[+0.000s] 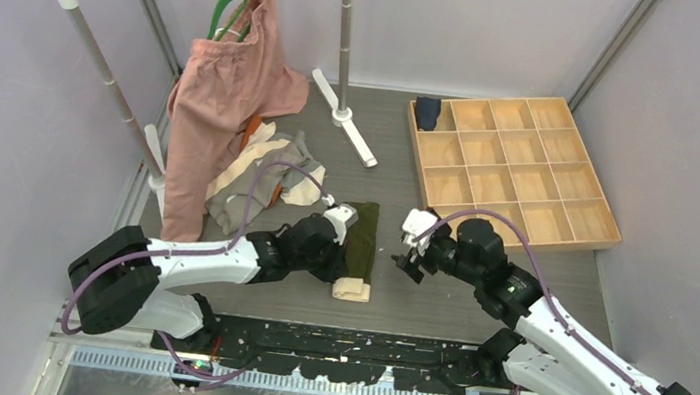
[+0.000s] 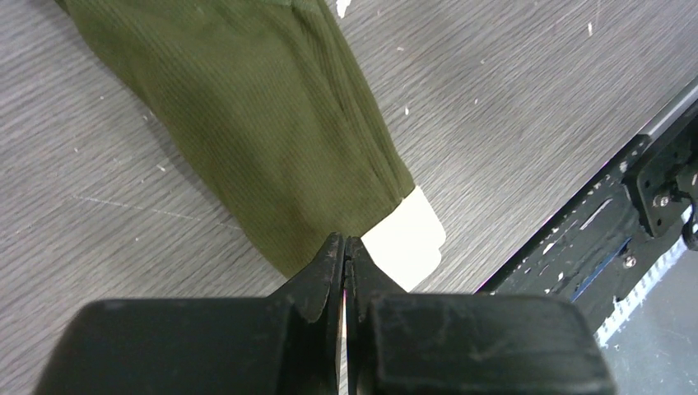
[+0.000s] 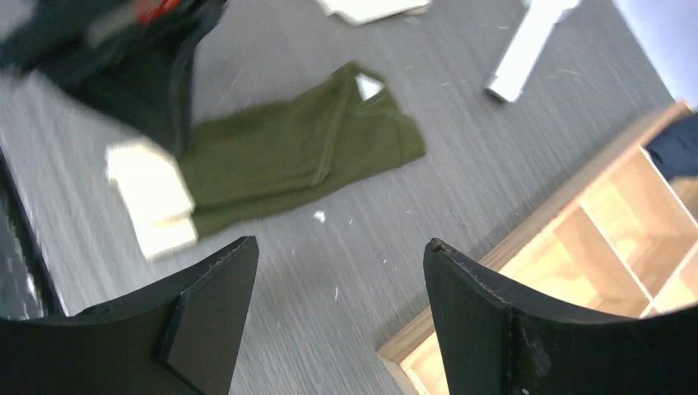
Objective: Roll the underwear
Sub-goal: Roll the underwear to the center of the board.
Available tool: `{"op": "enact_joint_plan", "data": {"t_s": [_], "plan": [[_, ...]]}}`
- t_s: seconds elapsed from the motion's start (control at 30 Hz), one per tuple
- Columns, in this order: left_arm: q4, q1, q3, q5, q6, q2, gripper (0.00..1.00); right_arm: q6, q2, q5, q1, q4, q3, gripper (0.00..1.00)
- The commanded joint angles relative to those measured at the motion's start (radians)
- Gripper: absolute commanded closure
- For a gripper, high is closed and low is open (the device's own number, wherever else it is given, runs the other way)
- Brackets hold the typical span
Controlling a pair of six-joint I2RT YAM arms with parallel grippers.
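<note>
Rolling not begun: my left gripper [image 2: 344, 247] rests closed beside the waistband [image 2: 407, 243], six o'clock end of the olive boxer briefs [image 2: 272, 140]; right gripper [image 3: 339, 247] gapes empty. Next, curl toward twelve.

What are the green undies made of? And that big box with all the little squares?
The green underwear looks like soft knitted cloth, probably cotton: fine ribbed lines run along it and it has no shine. Its cream waistband looks smoother, likely stretchy elastic. The box looks like pale bare wood, matte, with thin flat walls between the squares.
</note>
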Motion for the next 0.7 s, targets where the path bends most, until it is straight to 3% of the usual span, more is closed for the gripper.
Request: {"op": "enact_joint_plan", "data": {"t_s": [0.0, 0.2, 0.43, 0.67], "plan": [[0.099, -0.004, 0.011, 0.001, -0.009, 0.008, 0.99, -0.477, 0.036, -0.215, 0.024, -0.297, 0.069, 0.20], [0.145, -0.017, 0.004, 0.023, -0.015, 0.058, 0.99, -0.615, 0.091, -0.264, 0.055, -0.394, 0.082, 0.20], [0.227, -0.025, -0.044, 0.033, -0.043, 0.119, 0.99, -0.646, 0.148, -0.174, 0.166, -0.189, -0.012, 0.26], [0.262, -0.031, -0.050, 0.042, -0.058, 0.182, 0.99, -0.745, 0.311, -0.082, 0.279, -0.091, -0.031, 0.26]]}}
